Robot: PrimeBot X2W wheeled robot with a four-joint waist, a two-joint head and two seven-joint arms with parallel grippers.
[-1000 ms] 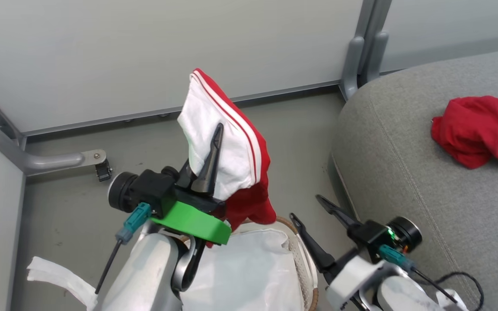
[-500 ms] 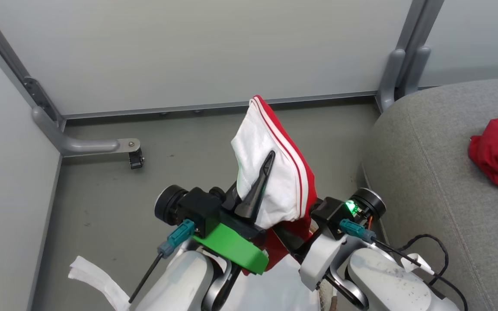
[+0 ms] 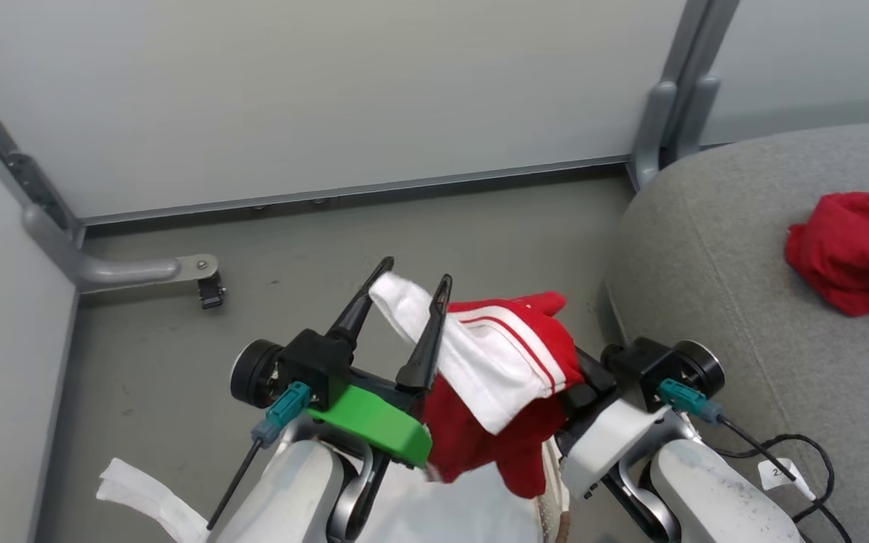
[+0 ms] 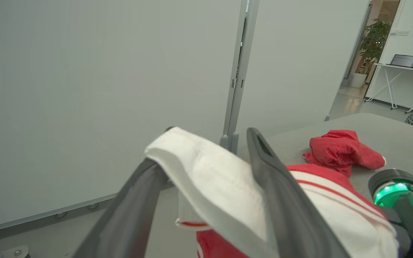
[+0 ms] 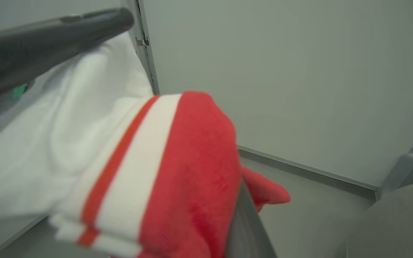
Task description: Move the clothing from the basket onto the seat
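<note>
The red garment with the white panel and thin stripes (image 3: 502, 362) hangs in the air between my two grippers, above the basket. My left gripper (image 3: 413, 271) is open, and the white end lies over its fingers (image 4: 281, 200). My right gripper (image 3: 581, 369) is mostly buried under the red part and appears shut on it; one finger (image 5: 244, 222) shows beside the cloth (image 5: 138, 161). The plain red garment (image 3: 849, 249) lies on the grey seat (image 3: 744, 317) to the right. A bit of the basket's rim (image 3: 557, 513) and its white liner (image 3: 465, 513) show at the bottom edge.
Pale partition walls close the back and left, with a grey post (image 3: 668, 105) at the seat's corner. A metal foot with a small caster (image 3: 204, 279) sits on the floor at left. A white strip (image 3: 140, 498) lies at lower left. A black cable (image 3: 804, 460) trails on the seat.
The head view has shifted. My left gripper has opened, and the striped garment has flopped from upright down to the right. My right gripper has come in under it.
</note>
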